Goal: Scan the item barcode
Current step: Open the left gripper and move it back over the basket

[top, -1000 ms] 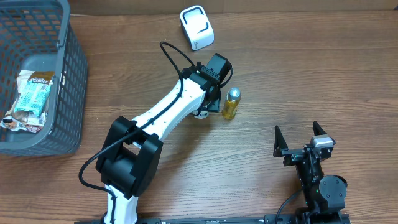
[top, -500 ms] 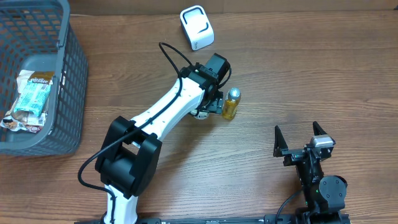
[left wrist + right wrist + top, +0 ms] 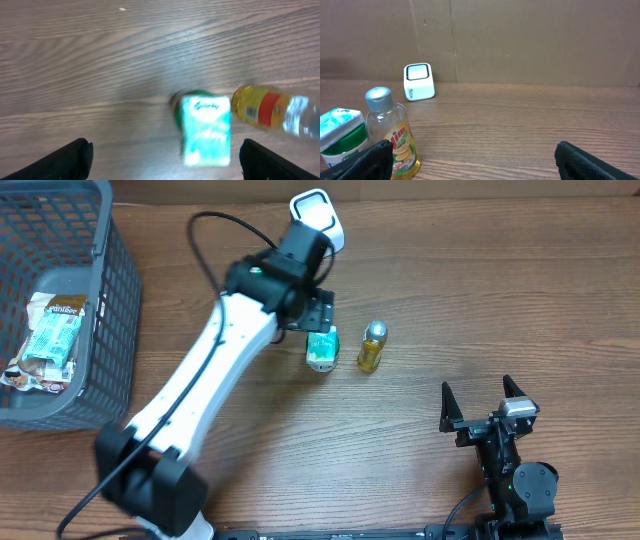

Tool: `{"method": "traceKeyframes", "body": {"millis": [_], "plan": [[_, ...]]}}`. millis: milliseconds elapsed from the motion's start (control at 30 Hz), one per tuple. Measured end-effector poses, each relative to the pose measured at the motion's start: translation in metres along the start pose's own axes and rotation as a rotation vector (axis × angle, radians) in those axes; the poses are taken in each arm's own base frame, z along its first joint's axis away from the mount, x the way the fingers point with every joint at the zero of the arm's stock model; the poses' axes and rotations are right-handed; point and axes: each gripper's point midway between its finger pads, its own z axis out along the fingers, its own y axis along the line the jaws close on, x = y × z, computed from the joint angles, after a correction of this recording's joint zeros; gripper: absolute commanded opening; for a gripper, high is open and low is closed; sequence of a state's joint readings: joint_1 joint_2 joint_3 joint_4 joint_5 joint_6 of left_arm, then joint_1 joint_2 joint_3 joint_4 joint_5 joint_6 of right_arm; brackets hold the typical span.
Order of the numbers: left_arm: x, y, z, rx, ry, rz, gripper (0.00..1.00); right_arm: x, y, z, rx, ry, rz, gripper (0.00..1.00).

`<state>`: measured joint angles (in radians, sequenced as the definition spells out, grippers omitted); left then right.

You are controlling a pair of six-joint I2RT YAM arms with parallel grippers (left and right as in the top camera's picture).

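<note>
Grey mesh basket (image 3: 118, 310) at far-left corner of wood worktop (image 3: 480, 300), teal & white snack pkt (image 3: 52, 335) lying flat inside, brown cardboard wall (image 3: 520, 40) along far edge.

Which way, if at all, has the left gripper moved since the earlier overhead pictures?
Yes. The left gripper has shifted away from the yellow bottle toward the white scanner, uncovering the green-and-white carton.

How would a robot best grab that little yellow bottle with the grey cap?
Probably around the middle of the yellow bottle, below its cap, from the side of the right gripper: it stands upright and the teal carton crowds its left.
</note>
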<state>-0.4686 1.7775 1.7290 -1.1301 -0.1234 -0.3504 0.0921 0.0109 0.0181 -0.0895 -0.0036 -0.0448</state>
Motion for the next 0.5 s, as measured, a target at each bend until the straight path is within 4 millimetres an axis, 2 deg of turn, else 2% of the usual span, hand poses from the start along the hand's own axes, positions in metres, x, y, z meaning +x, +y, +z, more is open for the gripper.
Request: {"method": "traceKeyframes", "body": {"millis": [100, 233, 500], "plan": [[0.002, 0.02, -0.022, -0.013, -0.012, 0.016, 0.93, 0.0, 0.0, 0.0, 0.0, 0.0, 0.0, 1.0], [0.008, 0.053, -0.04, -0.076, -0.004, 0.024, 0.95, 0.0, 0.0, 0.0, 0.0, 0.0, 0.0, 1.0], [0.01, 0.109, -0.05, -0.233, 0.001, -0.025, 0.97, 0.0, 0.0, 0.0, 0.0, 0.0, 0.0, 1.0]]}}
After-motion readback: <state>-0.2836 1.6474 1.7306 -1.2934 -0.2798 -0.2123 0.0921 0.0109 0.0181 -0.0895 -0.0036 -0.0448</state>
